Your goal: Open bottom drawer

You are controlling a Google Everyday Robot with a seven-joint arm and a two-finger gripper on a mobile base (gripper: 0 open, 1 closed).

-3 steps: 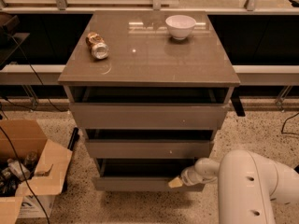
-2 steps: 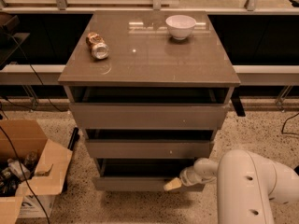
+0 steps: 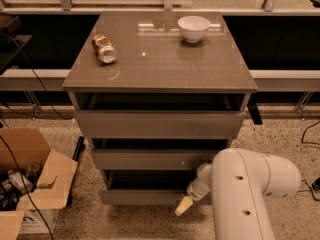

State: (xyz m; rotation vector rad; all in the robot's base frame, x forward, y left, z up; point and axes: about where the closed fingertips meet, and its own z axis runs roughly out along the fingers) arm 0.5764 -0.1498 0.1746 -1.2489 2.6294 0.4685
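The bottom drawer (image 3: 142, 196) is the lowest, narrowest grey-brown front of the cabinet's three, with a dark gap above its top edge. My white arm (image 3: 250, 194) comes in from the lower right. My gripper (image 3: 184, 205) is at the drawer front's right end, its pale tip pointing down-left just below the panel's lower edge. The arm hides the drawer's right corner.
On the cabinet top (image 3: 160, 59) lie a can on its side (image 3: 104, 49) and a white bowl (image 3: 193, 28). An open cardboard box (image 3: 30, 184) with clutter sits on the speckled floor at the left. Cables run along the left and right.
My gripper has slid slightly left and tilted at the bottom drawer's front. The drawer front looks about the same.
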